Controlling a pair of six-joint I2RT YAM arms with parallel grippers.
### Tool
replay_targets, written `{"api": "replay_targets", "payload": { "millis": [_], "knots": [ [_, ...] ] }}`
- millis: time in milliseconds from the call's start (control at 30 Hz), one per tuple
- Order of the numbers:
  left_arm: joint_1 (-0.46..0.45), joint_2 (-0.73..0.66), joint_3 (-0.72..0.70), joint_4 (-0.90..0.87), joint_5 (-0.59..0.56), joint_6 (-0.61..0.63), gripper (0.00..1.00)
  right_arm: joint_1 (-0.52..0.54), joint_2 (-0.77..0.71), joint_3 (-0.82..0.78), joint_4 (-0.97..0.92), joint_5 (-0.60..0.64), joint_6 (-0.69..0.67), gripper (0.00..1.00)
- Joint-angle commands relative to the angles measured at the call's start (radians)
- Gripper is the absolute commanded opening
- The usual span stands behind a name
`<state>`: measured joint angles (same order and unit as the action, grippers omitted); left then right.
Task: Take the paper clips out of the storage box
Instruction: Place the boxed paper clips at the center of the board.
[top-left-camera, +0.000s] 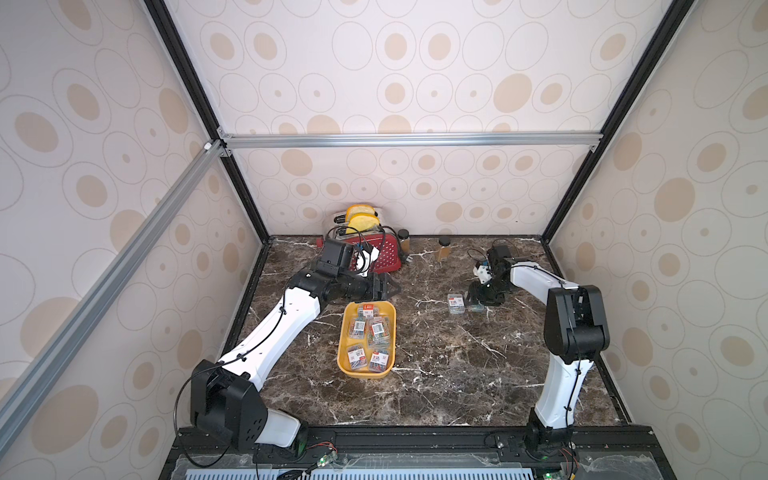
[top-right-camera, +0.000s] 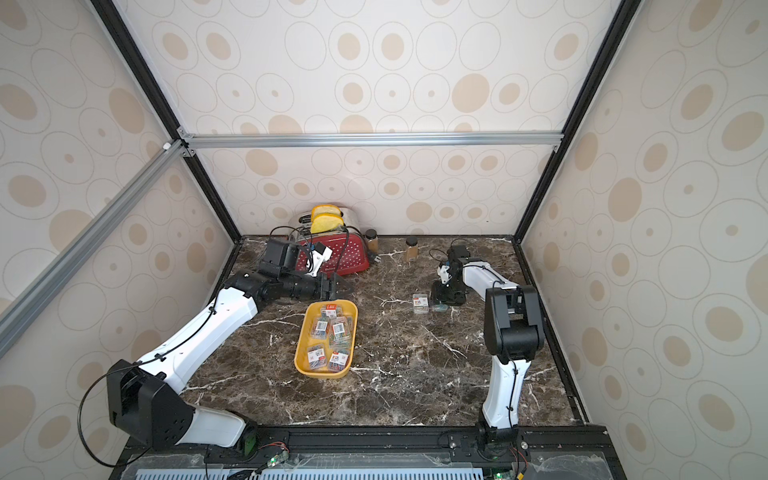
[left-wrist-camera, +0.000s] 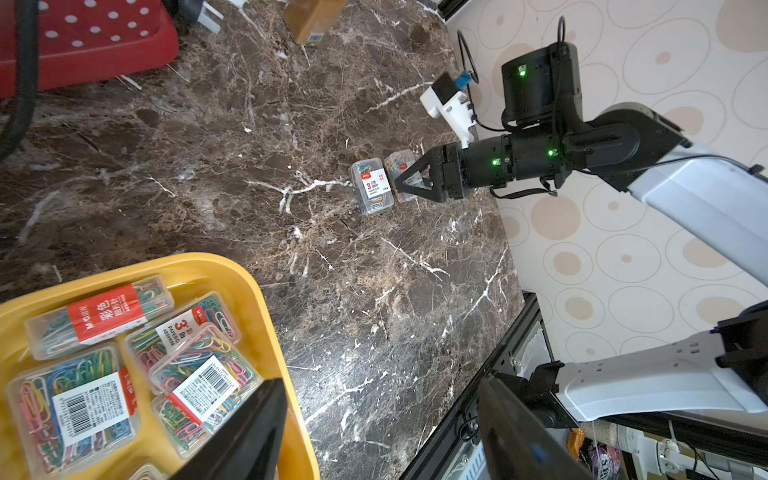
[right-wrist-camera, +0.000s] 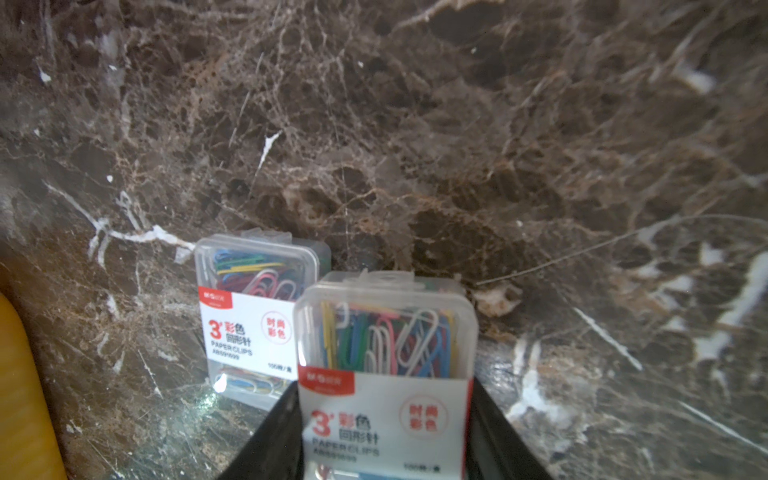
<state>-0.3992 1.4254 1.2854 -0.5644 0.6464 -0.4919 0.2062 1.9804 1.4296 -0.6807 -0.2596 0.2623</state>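
Inside right end effector (right-wrist-camera: 382, 390), paper clips case (right-wrist-camera: 386, 332)

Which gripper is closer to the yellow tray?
Left. The left gripper hangs by the far end of the yellow tray; the right gripper is well aside, holding a clip case.

Your left arm (top-left-camera: 274, 340) and right arm (top-left-camera: 561, 390) pair white shells with black joint housings, thin black cables (top-left-camera: 283, 311) clipped alongside; the right gripper (left-wrist-camera: 398, 183) is black, triangular.
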Motion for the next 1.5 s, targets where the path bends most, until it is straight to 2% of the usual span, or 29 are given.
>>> {"api": "replay_targets", "payload": {
  "millis": [0, 433, 967, 1467],
  "knots": [
    [-0.001, 0.011, 0.047, -0.018, 0.009, 0.029, 0.75, -0.002, 0.026, 0.012, 0.004, -0.012, 0.015, 0.38],
    [0.000, 0.037, 0.063, -0.016, 0.012, 0.032, 0.76, -0.002, 0.047, 0.011, 0.007, -0.026, 0.008, 0.45],
    [0.000, 0.067, 0.083, -0.013, 0.013, 0.033, 0.76, -0.010, 0.043, 0.033, 0.004, -0.028, 0.007, 0.60],
    [-0.003, 0.084, 0.088, -0.004, 0.007, 0.030, 0.76, -0.011, 0.033, 0.067, -0.024, -0.027, 0.002, 0.66]
  ]
}}
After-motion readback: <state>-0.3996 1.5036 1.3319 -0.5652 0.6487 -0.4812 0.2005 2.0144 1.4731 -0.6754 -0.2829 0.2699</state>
